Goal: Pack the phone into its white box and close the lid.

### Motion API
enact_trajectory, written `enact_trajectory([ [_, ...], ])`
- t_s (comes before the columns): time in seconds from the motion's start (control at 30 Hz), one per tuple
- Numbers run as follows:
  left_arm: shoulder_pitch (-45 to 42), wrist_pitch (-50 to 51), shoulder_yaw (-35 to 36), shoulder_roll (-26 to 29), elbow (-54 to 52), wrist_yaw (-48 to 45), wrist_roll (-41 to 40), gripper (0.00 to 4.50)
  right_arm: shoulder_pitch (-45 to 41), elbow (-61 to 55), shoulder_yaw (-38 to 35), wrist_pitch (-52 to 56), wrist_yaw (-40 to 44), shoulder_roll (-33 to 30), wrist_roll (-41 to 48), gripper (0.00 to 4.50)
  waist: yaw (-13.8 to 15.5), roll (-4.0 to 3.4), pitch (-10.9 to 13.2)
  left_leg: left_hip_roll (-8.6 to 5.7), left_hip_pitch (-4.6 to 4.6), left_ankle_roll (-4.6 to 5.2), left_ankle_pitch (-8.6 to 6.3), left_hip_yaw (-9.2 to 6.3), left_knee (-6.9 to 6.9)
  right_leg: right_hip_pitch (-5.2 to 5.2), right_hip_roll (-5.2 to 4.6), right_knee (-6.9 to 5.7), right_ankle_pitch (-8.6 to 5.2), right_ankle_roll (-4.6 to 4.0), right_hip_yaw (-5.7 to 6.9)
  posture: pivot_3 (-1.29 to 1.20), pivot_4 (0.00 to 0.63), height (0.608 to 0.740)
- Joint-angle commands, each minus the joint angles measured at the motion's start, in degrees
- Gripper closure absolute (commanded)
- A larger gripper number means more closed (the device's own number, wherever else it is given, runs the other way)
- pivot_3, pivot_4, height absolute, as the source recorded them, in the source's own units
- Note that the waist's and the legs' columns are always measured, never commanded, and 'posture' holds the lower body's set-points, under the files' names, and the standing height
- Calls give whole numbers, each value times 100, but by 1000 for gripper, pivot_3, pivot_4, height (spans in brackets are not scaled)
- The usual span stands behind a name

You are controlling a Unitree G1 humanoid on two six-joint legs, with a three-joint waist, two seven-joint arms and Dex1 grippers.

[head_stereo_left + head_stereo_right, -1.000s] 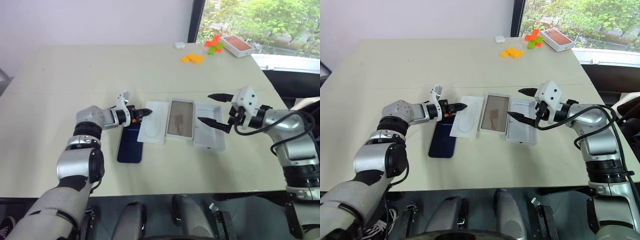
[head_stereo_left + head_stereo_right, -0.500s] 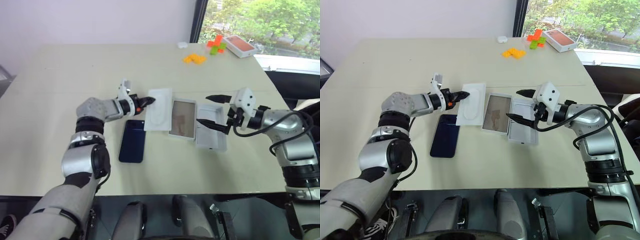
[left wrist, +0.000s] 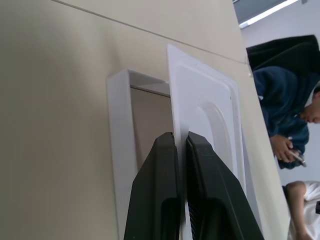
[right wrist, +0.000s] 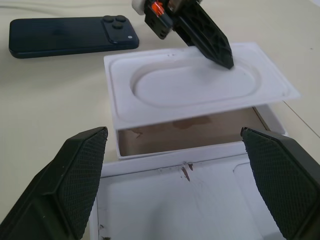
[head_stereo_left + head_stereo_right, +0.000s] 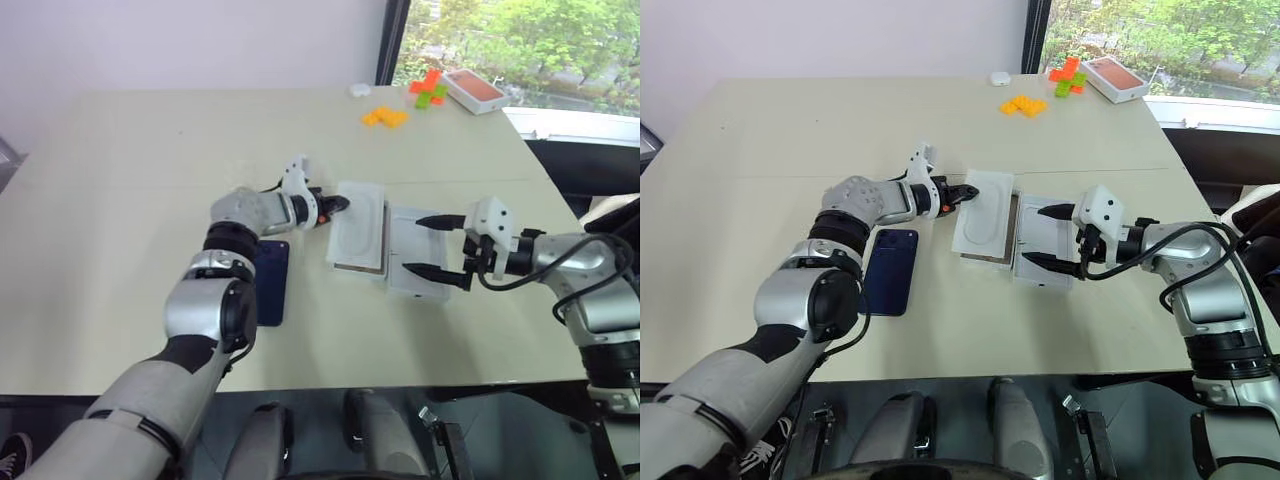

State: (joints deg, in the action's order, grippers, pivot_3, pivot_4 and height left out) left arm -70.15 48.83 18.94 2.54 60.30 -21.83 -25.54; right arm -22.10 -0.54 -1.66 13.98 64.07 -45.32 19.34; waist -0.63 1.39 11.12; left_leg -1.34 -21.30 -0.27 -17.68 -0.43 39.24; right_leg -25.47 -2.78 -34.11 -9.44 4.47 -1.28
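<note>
My left gripper [image 5: 340, 203] is shut on the edge of a thin white insert [image 5: 360, 232] with an oval outline. It holds the insert tilted over the white box [image 4: 165, 149], whose brown inside [image 4: 200, 131] shows beneath. The phone [image 4: 70, 41], dark navy with its camera cluster up, lies flat on the table just left of the box; in the head views my left arm partly hides the phone [image 5: 270, 290]. The lid [image 5: 420, 285] lies white inside up, against the box's right side. My right gripper [image 5: 432, 245] hovers open over the lid, holding nothing.
At the far right of the table [image 5: 150, 160] are an orange-red-topped box [image 5: 472, 90], orange blocks [image 5: 385, 117], green and orange blocks [image 5: 430, 92] and a small white object [image 5: 360, 90]. A person in dark blue [image 3: 280, 95] is beyond the table's right side.
My left gripper has carried the insert to the right, from the table beside the phone to over the white box. My right gripper has sunk a little over the lid.
</note>
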Motion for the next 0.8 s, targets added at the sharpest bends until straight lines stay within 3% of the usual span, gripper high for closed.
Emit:
enact_trajectory([
  [0.03, -247, -163, 0, -40, 33, -8, 4, 4464, 28, -255, -152, -58, -97, 7, 51, 0, -2, 0, 0, 0, 0, 0, 0, 0, 0, 0, -1, 0, 0, 0, -1, 0, 150, 740],
  [0.27, -273, -294, -164, -164, 147, -76, 183, 4464, 62, -337, -144, -91, -258, 68, 45, 0, -1, 0, 0, -1, 1, 0, 0, -1, 0, 0, 0, 0, 0, 0, 0, 0, 150, 740],
  [0.4, -296, -395, -121, -196, 182, -43, 164, 3000, 81, -367, -139, -92, -301, 75, 47, 0, -3, 0, 0, -1, 1, 0, 0, -1, 0, 0, 0, 0, 0, 0, 0, 0, 150, 740],
  [0.6, -360, -447, -113, -195, 180, -100, 158, 59, 71, -347, -127, -123, -318, 77, 38, 0, -6, 0, 0, -2, 1, 0, 0, 0, 0, 1, 0, 0, 0, 1, 0, 0, 150, 740],
  [0.8, -534, -218, -28, -100, 32, -136, 37, 59, -5, -273, -98, -140, -315, 102, 20, 0, -8, 0, 0, -1, 1, 0, 0, -1, 0, 0, 2, 0, 0, 1, 0, 0, 150, 740],
])
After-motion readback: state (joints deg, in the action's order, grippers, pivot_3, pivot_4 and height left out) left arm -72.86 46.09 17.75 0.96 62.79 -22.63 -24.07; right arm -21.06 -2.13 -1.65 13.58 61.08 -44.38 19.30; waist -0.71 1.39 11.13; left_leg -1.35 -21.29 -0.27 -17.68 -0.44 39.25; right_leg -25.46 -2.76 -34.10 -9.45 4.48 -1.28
